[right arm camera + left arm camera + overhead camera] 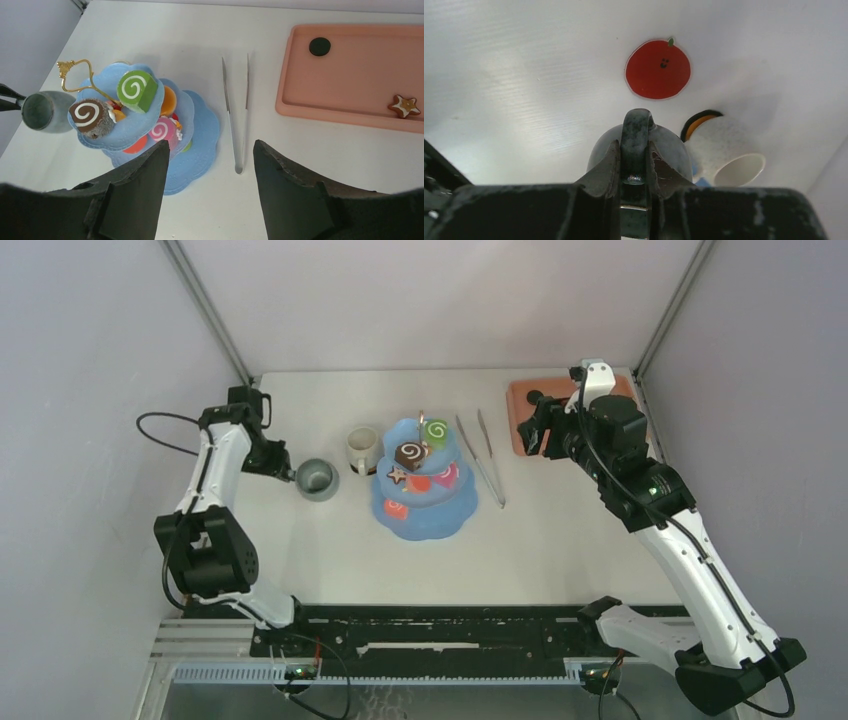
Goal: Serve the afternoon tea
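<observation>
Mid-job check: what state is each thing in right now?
Grey-green ceramic mug: upright, handle gripped by left pincer.
Left pincer: shut on that handle.
White ceramic mug: upright, free.
Light blue three-tier cake stand: upright, loaded with toy pastries.
Long metal tongs: lying flat, unheld.
Salmon-pink rectangular tray: holds star cookie, black disc.
Right pincer: open, empty.

Two YAM arms: white links, black joints.
left arm [213, 465] and right arm [700, 575]: white shells, black joint housings, black bases, a black cable running off each. Small green LED lit on right arm. left gripper [634, 162] and right gripper [207, 150]: matt black wedge fingers, paint scuffed pale at the edges.
</observation>
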Robot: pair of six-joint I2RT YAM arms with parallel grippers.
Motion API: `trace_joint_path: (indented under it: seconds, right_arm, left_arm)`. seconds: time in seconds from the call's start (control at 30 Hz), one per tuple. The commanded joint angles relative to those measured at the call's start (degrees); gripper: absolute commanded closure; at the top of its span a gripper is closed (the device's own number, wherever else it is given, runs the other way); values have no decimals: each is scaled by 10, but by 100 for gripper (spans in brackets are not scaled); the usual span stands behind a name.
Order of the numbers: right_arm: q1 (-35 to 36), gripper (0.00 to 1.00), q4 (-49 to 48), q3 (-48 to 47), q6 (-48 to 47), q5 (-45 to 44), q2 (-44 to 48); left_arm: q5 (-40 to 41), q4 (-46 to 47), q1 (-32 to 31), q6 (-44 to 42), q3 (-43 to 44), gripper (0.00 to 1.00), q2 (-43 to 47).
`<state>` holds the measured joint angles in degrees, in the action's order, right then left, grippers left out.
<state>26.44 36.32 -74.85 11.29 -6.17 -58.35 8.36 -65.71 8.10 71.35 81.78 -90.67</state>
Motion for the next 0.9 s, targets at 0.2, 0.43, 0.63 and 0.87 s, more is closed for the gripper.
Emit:
trace_joint_path:
  seconds: [0.2, 0.43, 0.63, 0.87]
  right_arm:
    - [9, 29, 2, -26, 8, 11, 6]
    - [10, 28, 22, -42, 7, 4, 4]
    - [9, 28, 20, -42, 8, -4, -3]
    - [10, 28, 16, -42, 9, 8, -15]
  left_arm:
    - [-48, 29, 34, 244, -15, 100, -47]
    - [-74, 64, 45, 283, -37, 100, -60]
    - [-75, 64, 54, 295, -52, 100, -58]
    - [-87, 86, 59, 303, -83, 100, -64]
